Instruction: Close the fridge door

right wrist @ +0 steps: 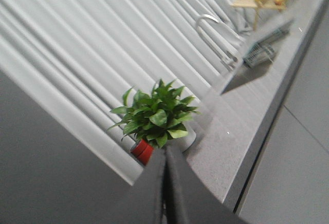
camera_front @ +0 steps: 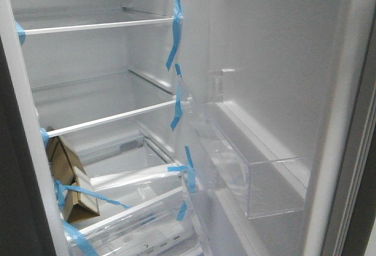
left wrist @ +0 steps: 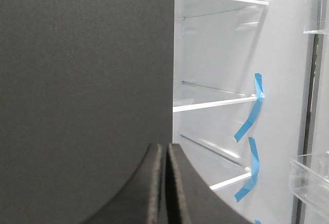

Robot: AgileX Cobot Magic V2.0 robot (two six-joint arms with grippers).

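Observation:
The fridge door [camera_front: 276, 62] stands open on the right of the front view. It shows its white inner lining and a clear shelf bin [camera_front: 258, 179]. The door's bins also show in the left wrist view [left wrist: 313, 183]. My left gripper [left wrist: 165, 149] is shut and empty, close to a dark grey flat panel [left wrist: 82, 80] beside the open fridge interior. My right gripper [right wrist: 165, 154] is shut and empty, close to a matte dark grey face [right wrist: 51, 172] that looks like the door's outer side. Neither gripper shows in the front view.
Inside the fridge are glass shelves [camera_front: 100, 27], blue tape strips [camera_front: 176, 15], a clear drawer [camera_front: 135, 221] and a brown carton [camera_front: 67, 174]. In the right wrist view are a potted plant [right wrist: 157, 116], a grey counter [right wrist: 241, 116], a tap [right wrist: 216, 29] and light grey cabinet fronts [right wrist: 298, 147].

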